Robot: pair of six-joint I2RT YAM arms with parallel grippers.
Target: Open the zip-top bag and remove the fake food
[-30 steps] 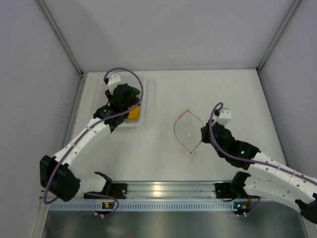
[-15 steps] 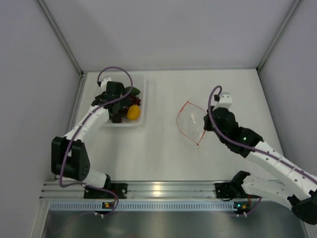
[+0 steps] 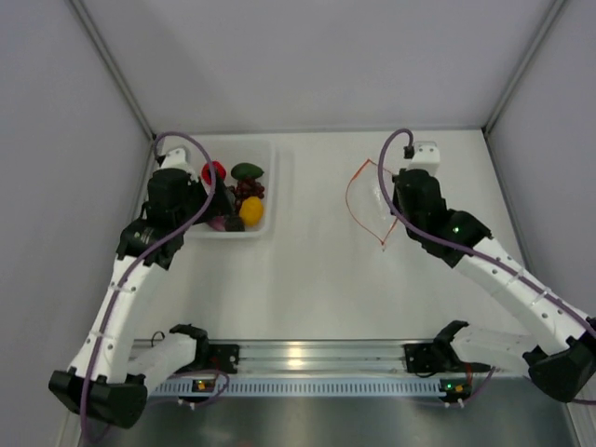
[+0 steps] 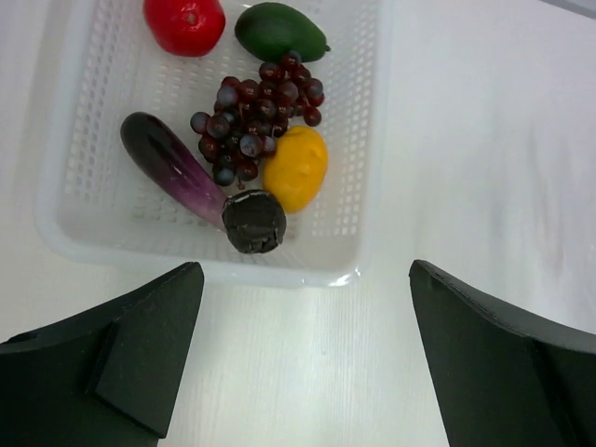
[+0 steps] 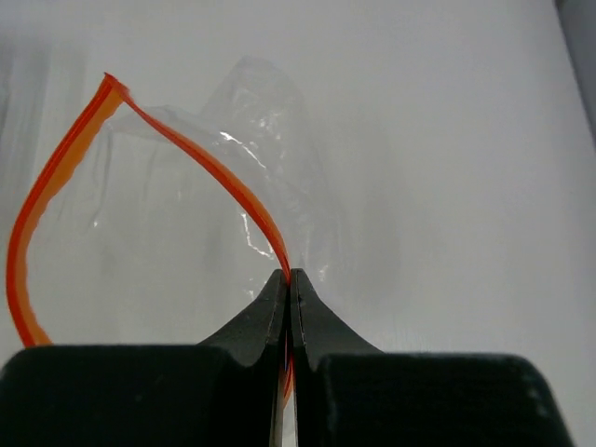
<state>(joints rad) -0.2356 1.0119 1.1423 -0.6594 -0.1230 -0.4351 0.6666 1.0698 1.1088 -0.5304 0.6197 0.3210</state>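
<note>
Care: right jaws, clamped on zip-top bag (image 3: 366, 200) at one o'clock, should lower it flat; left jaws gape empty.

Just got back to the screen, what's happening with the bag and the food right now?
The right pincer is shut on the red zipper strip of the zip-top bag, whose mouth gapes open and which looks empty. The fake food lies in the white basket at the far left: tomato, green piece, grapes, lemon, eggplant. The left pincer hovers open over the basket's near edge, holding nothing.
</note>
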